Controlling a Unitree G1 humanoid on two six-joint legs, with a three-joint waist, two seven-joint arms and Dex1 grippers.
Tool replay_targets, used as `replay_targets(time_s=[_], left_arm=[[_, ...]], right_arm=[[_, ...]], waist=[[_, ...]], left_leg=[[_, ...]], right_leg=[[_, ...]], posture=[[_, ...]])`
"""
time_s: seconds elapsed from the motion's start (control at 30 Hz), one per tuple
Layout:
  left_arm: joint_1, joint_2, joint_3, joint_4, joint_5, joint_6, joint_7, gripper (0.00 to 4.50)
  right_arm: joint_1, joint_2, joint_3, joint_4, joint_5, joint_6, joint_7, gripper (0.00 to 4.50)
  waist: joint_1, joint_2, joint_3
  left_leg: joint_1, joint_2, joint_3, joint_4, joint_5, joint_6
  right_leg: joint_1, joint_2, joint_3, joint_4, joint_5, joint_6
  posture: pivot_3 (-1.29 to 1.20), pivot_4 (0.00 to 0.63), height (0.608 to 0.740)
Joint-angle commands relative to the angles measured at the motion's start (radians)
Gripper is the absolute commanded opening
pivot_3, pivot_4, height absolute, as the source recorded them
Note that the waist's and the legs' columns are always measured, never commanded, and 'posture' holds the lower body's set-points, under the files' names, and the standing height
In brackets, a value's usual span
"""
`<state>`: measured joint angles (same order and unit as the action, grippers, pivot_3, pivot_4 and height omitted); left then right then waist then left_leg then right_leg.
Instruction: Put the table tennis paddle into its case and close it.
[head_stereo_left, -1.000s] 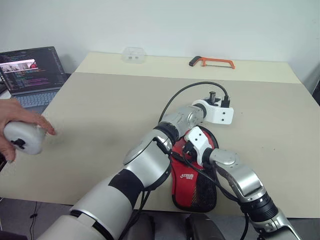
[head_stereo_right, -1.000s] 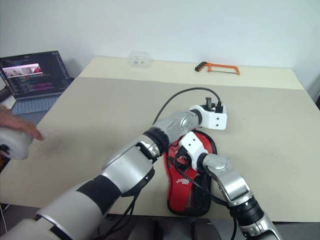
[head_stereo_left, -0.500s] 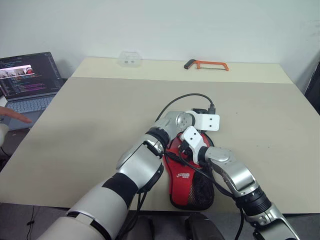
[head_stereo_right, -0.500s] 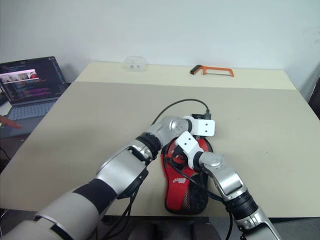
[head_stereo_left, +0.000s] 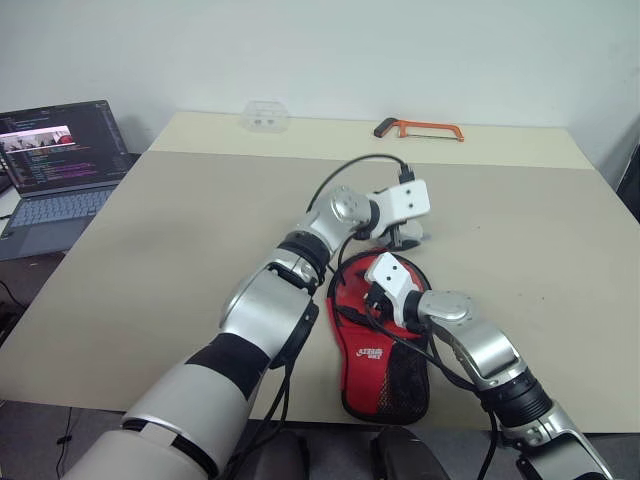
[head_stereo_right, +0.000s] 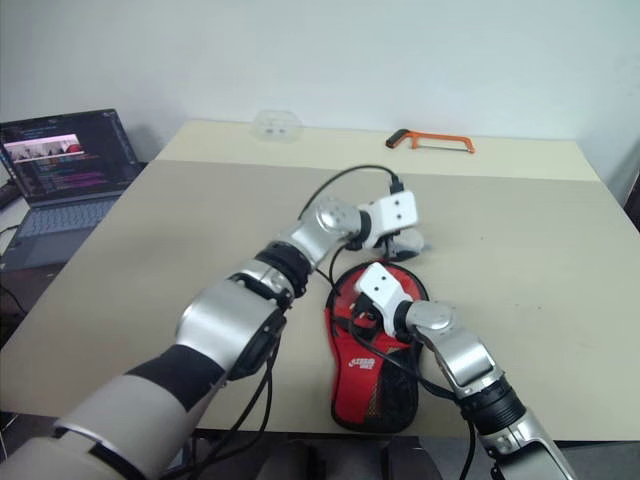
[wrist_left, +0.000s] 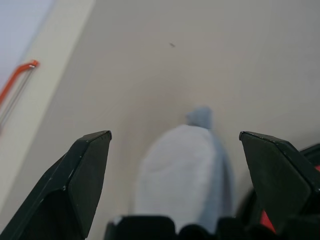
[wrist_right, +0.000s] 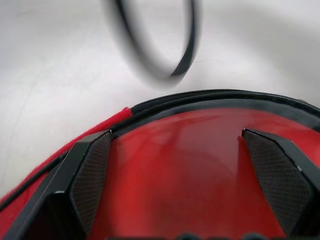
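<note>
Beige tabletop (head_stereo_left: 200, 230) carries the red-and-black paddle-shaped zip case (head_stereo_left: 385, 350) at its near edge; the red rubber paddle blade (wrist_right: 200, 165) sits inside the case mouth. Right gripper (wrist_right: 185, 185) spreads empty over the blade, left gripper (wrist_left: 175, 185) spreads empty just beyond the case

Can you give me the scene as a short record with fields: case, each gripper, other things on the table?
case: red side with white logo and black mesh up, flat at the table's near edge
left gripper: open, empty, raised over the table beyond the case
right gripper: open, empty, over the round end of the case
hacksaw: orange frame, far edge of the table
clear box, far edge
laptop: open, beside the table on the left
</note>
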<state>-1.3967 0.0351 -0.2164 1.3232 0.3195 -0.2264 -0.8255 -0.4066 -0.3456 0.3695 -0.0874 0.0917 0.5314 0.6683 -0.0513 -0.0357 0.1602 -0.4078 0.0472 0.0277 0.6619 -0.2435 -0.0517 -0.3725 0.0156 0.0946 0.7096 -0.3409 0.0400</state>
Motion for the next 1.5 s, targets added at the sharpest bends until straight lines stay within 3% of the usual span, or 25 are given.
replay_targets(time_s=[0.03, 0.2, 0.4, 0.6, 0.73, 0.9, 1.1, 1.5], left_arm=[[-0.024, 0.066, 0.052, -0.080, -0.077, 0.009, -0.137, 4.49], [0.036, 0.173, 0.147, -0.219, -0.231, 0.098, -0.343, 4.49], [0.279, 0.306, 0.206, -0.674, -0.448, 0.403, -0.543, 4.49], [0.636, 0.415, 0.213, -1.188, -0.585, 0.687, -0.479, 4.49], [0.766, 0.381, 0.168, -1.326, -0.537, 0.657, -0.323, 4.49], [0.878, 0.268, 0.080, -1.375, -0.481, 0.611, -0.140, 4.49], [0.946, 0.209, -0.029, -1.352, -0.446, 0.580, -0.070, 4.49], [0.938, 0.137, -0.109, -1.197, -0.358, 0.458, 0.053, 4.49]], right_arm=[[0.034, -0.068, -0.010, 0.068, -0.012, 0.018, 0.050, 4.50], [0.057, -0.149, -0.052, 0.093, 0.008, -0.018, 0.124, 4.50], [0.046, -0.185, -0.082, 0.098, 0.053, -0.037, 0.211, 4.50], [0.022, -0.212, -0.106, -0.024, 0.159, 0.026, 0.328, 4.50], [-0.004, -0.283, -0.177, -0.120, 0.237, 0.088, 0.382, 4.50], [-0.071, -0.391, -0.310, -0.196, 0.371, 0.170, 0.448, 4.50], [-0.246, -0.430, -0.337, -0.119, 0.353, 0.143, 0.431, 4.50], [-0.573, -0.219, -0.136, 0.623, 0.005, -0.144, 0.286, 4.50]], waist=[[0.000, 0.000, 0.000], [0.000, 0.000, 0.000], [-0.003, 0.001, 0.000], [-0.005, 0.002, 0.001], [0.015, 0.002, 0.003], [0.026, 0.003, 0.005], [0.014, 0.005, 0.008], [0.022, 0.005, 0.008]], left_leg=[[0.000, 0.000, 0.000, 0.000, 0.000, 0.000], [0.000, 0.000, 0.000, 0.000, 0.000, 0.000], [0.000, 0.002, -0.003, 0.000, 0.000, 0.000], [0.000, 0.003, -0.007, 0.000, 0.000, 0.000], [-0.002, 0.009, -0.010, 0.002, 0.000, 0.000], [-0.005, 0.005, -0.012, 0.003, 0.000, 0.001], [-0.006, 0.001, -0.016, 0.002, -0.001, 0.001], [-0.008, 0.001, -0.015, 0.001, 0.000, 0.001]], right_leg=[[0.000, 0.000, 0.000, 0.000, 0.000, 0.000], [0.000, 0.000, 0.000, 0.000, 0.000, 0.000], [0.001, 0.000, -0.001, -0.001, 0.000, 0.000], [0.000, 0.000, 0.000, 0.000, 0.000, -0.001], [0.001, -0.001, -0.002, 0.000, 0.000, -0.001], [0.001, -0.004, -0.004, -0.002, 0.000, -0.001], [-0.001, -0.001, -0.005, -0.002, 0.000, -0.001], [-0.001, -0.004, -0.006, -0.006, 0.000, -0.002]], posture=[[0.00, 0.150, 0.740], [0.00, 0.150, 0.740], [0.00, 0.150, 0.740], [0.00, 0.150, 0.740], [0.00, 0.150, 0.740], [0.00, 0.150, 0.740], [0.00, 0.150, 0.740], [0.00, 0.150, 0.740]])
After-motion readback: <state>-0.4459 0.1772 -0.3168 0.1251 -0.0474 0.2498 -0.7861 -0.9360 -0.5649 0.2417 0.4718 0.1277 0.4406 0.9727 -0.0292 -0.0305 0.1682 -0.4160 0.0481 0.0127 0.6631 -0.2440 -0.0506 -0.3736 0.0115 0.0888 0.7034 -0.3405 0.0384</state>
